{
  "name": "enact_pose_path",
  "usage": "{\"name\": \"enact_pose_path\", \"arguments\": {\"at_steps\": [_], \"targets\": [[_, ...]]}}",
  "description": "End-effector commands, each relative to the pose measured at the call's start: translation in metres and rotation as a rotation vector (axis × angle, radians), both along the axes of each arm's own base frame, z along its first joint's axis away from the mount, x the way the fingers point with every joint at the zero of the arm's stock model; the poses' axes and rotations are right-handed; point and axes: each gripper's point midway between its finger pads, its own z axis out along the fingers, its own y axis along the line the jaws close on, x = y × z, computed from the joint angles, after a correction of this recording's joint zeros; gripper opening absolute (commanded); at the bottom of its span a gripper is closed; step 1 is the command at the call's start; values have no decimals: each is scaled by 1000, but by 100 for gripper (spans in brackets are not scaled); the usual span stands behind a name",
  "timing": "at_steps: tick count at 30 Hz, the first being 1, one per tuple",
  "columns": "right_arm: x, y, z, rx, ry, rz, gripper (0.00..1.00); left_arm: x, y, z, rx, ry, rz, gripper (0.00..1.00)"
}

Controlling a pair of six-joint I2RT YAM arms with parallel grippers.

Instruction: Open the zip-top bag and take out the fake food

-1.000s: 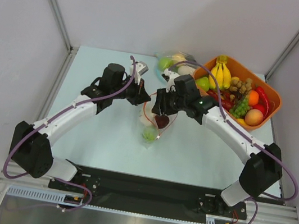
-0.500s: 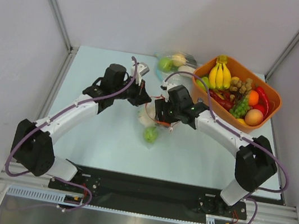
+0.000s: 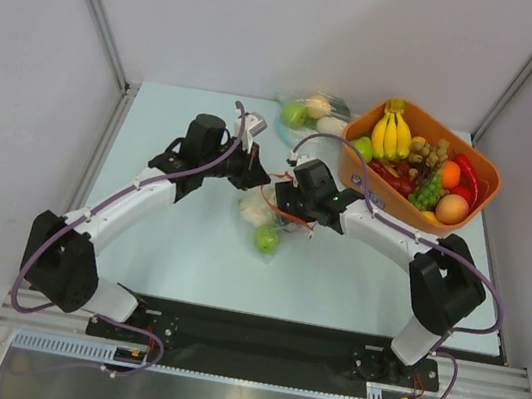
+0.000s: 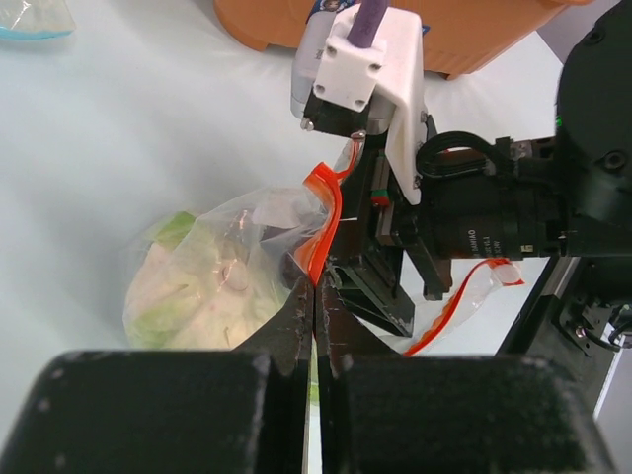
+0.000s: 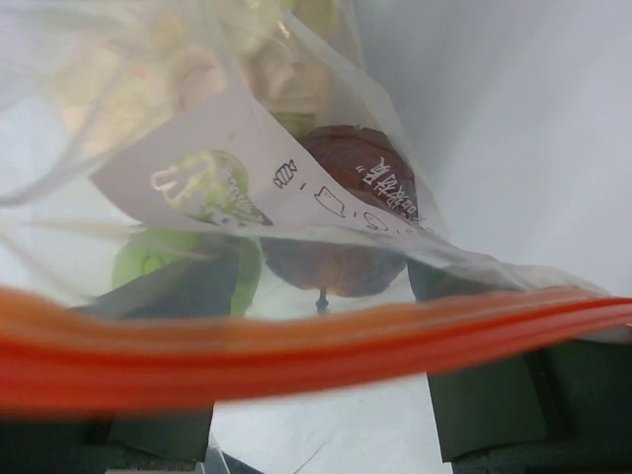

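The zip-top bag (image 3: 262, 211) is being kept between the two grippers near the middle of the table (image 3: 169, 235), apart from the orange basket (image 3: 488, 189) at the far right. The left gripper (image 4: 316, 306) is being held fully closed, and one side of the orange-red zip strip (image 4: 323, 222) is being pinched between its fingertips – the bag's body is bulging out to one side of that grip. The right gripper (image 5: 316, 296) is being held with its jaws spread wide. In the right wrist view the dark fingers (image 5: 163, 296) are standing well apart, and the blurred zip strip is being stretched across in front of them. Nothing is being clamped there as far as can be seen; whether a pad is touching the plastic cannot be told.

The fake food (image 3: 267, 239) is all being contained inside the bag. A dark maroon plum (image 5: 346, 212) is being pressed against the clear plastic just below a white printed label (image 5: 227, 163), a green piece (image 5: 148, 267) is sitting beside it, and a pale white-and-green cauliflower (image 4: 188, 286) is filling the bag's rounded end. From above, a green piece is seen at the bag's near end – the end toward the arm bases.

A second clear bag (image 3: 310, 113) is lying at the table's far edge, just beside the basket, in which a banana bunch (image 3: 391, 130) is being held with other toy produce.
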Motion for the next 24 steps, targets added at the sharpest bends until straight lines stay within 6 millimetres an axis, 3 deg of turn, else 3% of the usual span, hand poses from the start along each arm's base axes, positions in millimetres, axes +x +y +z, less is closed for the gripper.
{"name": "enact_pose_path", "arguments": {"at_steps": [1,16,20,24], "targets": [[8,0,-14,-20,-14,-47,73,5,-8,19,-52,-38,-18,0],[13,3,-43,-33,-48,-83,70,2,-13,16,-57,-20,-36,0],[10,0,-52,-61,-26,-78,56,2,-13,16,-56,-21,-35,0],[6,-4,-45,-71,-29,-79,36,2,-13,14,-55,-14,-34,0]]}}
